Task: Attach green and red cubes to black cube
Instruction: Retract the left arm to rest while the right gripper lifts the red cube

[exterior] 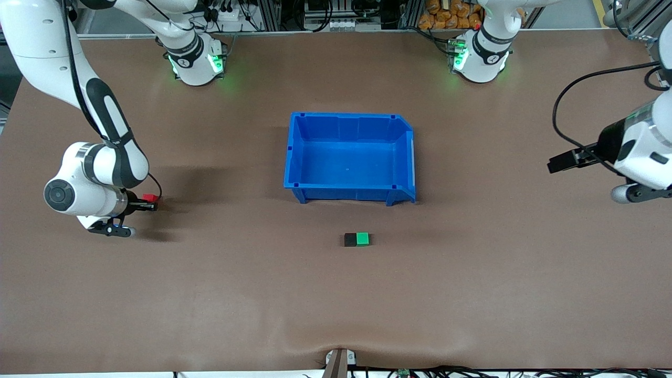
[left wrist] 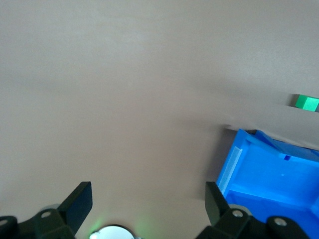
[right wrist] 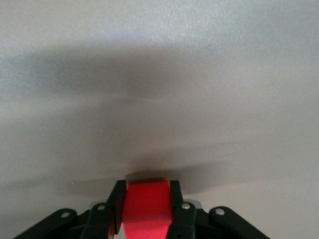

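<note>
The black cube point(exterior: 350, 240) and the green cube point(exterior: 362, 239) sit touching side by side on the brown table, nearer the front camera than the blue bin point(exterior: 349, 157). At the right arm's end of the table, my right gripper point(exterior: 148, 202) is low and shut on the red cube point(exterior: 150, 198). The right wrist view shows the red cube point(right wrist: 147, 206) pinched between both fingers of that gripper point(right wrist: 146, 196), close over the tabletop. My left gripper point(exterior: 557, 163) hangs open and empty in the air at the left arm's end. In the left wrist view the left gripper point(left wrist: 148, 199) stands wide, with the green cube point(left wrist: 305, 103) far off.
The blue bin point(left wrist: 271, 174) is empty and stands mid-table, between the robot bases and the joined cubes. Cables trail from both arms. A small fixture point(exterior: 340, 359) sits at the table edge nearest the front camera.
</note>
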`<state>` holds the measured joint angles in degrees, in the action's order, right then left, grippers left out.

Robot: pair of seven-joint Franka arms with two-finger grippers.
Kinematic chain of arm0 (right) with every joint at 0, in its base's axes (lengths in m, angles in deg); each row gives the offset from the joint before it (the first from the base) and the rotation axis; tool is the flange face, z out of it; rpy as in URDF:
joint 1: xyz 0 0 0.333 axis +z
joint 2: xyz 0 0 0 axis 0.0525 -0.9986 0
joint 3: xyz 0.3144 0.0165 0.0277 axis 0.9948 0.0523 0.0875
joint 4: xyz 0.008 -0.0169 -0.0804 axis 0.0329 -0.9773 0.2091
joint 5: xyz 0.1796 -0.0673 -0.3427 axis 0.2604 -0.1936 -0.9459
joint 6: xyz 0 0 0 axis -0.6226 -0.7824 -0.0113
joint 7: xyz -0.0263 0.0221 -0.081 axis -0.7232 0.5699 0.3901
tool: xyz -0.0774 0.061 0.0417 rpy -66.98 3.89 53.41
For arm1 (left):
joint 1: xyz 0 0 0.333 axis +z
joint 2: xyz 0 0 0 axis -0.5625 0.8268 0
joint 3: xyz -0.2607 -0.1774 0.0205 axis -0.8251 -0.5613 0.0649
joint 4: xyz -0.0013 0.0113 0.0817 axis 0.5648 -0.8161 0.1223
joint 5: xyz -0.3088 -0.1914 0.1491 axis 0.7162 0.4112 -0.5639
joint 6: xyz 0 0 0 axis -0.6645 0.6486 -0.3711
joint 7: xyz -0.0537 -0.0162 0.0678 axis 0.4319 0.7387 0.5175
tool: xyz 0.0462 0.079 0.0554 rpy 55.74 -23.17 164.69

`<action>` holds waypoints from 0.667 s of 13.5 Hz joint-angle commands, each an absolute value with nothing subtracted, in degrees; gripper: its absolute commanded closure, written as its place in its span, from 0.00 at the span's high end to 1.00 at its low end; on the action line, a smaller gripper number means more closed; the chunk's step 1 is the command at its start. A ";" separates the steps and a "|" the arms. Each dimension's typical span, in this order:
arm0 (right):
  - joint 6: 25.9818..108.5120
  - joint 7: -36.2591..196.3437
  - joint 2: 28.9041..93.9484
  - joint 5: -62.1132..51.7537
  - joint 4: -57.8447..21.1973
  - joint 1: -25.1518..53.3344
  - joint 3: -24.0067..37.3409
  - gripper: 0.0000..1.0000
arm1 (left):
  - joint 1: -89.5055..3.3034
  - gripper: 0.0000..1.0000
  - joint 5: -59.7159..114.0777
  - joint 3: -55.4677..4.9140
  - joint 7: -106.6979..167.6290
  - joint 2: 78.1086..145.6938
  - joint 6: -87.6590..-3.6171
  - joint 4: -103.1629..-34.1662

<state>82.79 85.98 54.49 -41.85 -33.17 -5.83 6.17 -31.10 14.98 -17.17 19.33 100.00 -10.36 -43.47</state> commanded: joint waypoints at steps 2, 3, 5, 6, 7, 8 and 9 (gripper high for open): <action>79.34 88.50 55.10 -40.09 -31.72 -6.44 6.75 0.00 | -28.87 1.00 14.41 -17.41 21.53 96.22 -10.04 -44.80; 78.81 88.59 55.10 -39.83 -31.37 -6.52 6.75 0.00 | -28.52 1.00 14.41 -17.58 21.62 95.86 -9.78 -44.89; 76.53 89.72 55.10 -38.34 -30.14 -6.44 6.75 0.00 | -28.51 1.00 14.76 -17.50 22.32 94.02 -8.02 -45.33; 75.56 91.47 55.27 -38.33 -29.87 -6.09 6.67 0.00 | -28.43 1.00 15.02 -17.50 22.76 93.23 -8.02 -45.59; 75.29 93.40 55.45 -38.33 -29.87 -6.00 6.75 0.00 | -28.51 1.00 15.11 -17.50 23.55 92.27 -8.10 -46.55; 74.77 94.82 55.53 -38.33 -29.78 -5.82 6.75 0.00 | -28.51 1.00 15.20 -17.50 23.82 91.56 -8.10 -47.17; 74.67 96.05 55.53 -38.33 -29.69 -5.73 6.84 0.00 | -28.51 1.00 15.20 -17.59 23.82 90.77 -8.19 -47.96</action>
<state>75.94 93.17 54.67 -38.85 -29.79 -5.74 6.42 -28.93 14.99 -17.34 22.39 93.79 -8.07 -44.64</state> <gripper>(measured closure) 0.599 0.000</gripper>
